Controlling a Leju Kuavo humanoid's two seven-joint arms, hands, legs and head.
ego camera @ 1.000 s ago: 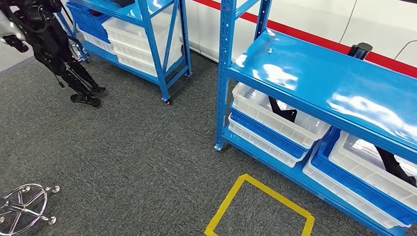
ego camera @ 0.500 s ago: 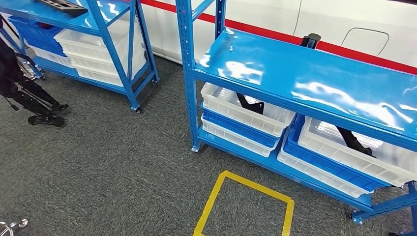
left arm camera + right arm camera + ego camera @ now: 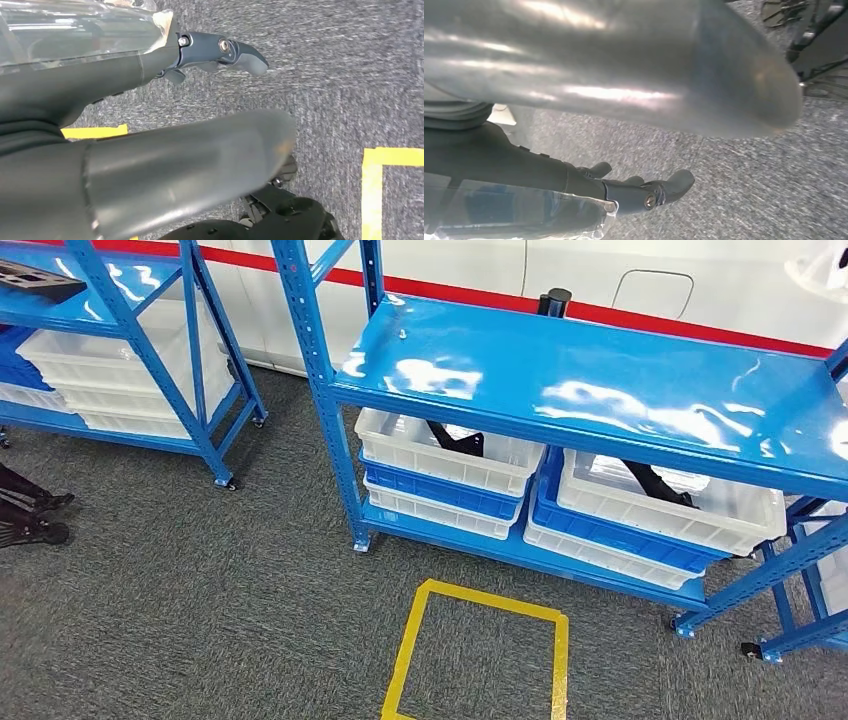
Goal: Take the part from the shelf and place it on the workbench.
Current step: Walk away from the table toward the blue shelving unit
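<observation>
Here: both hands hang over grey carpet, empty; parts sit in bins on the blue shelf ahead.

Left hand: thick thumb and dark fingers spread apart above the carpet, holding nothing; strips of yellow floor tape lie beyond it. Right hand: fingers extended and apart, nothing in it, carpet below. Well ahead of both hands stands the blue shelf, its glossy top level bare apart from a tiny item near its far left corner. On the level beneath, a black part rests in the left white bin, and a second black part in the right white bin. Another blue rack stands further left. A yellow taped square marks the floor between hands and shelf.
</observation>
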